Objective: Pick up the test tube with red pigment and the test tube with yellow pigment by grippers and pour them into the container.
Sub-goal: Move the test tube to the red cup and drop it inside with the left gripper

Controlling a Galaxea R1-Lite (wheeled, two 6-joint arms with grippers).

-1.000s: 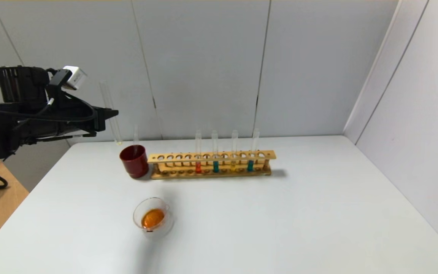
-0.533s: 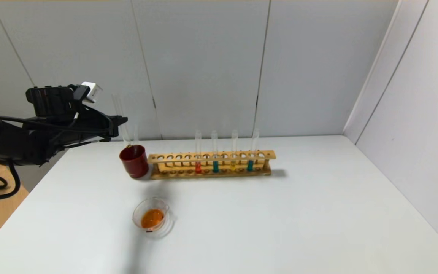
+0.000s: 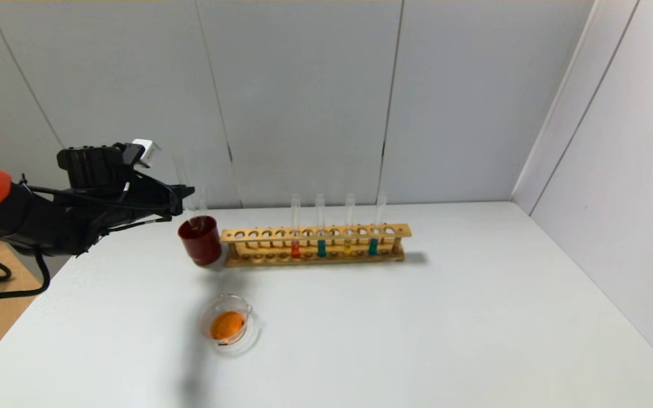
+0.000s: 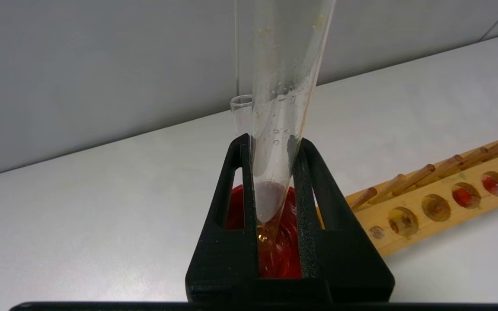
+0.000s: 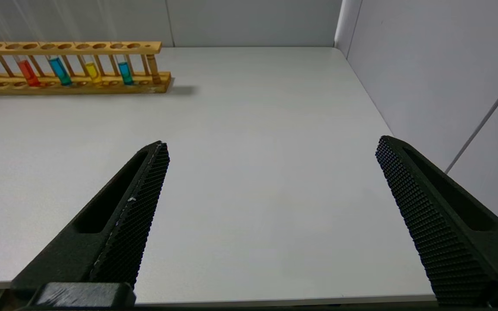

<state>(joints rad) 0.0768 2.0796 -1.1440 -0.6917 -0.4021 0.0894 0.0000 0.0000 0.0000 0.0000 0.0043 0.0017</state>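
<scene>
My left gripper (image 3: 186, 195) is shut on a clear, nearly empty test tube (image 3: 181, 170) with a yellowish tint at its base. It holds the tube almost upright, with the base at the mouth of the dark red cup (image 3: 200, 242). In the left wrist view the fingers (image 4: 305, 181) pinch the tube (image 4: 280, 86) over the cup (image 4: 281, 255). The container (image 3: 228, 326), a low glass dish, holds orange liquid at the front. A red-pigment tube (image 3: 295, 247) and a yellow-pigment tube (image 3: 348, 246) stand in the wooden rack (image 3: 315, 233). My right gripper (image 5: 270, 147) is open and empty over the table's near right edge.
A second empty tube (image 3: 202, 202) stands in the red cup. Two teal-liquid tubes (image 3: 321, 247) (image 3: 373, 246) also stand in the rack, which touches the cup's right side. Grey walls close the back and the right side of the white table (image 3: 445, 317).
My left gripper has moved right and down with the tube. The tube's base has come from above and left of the red cup down to its mouth.
</scene>
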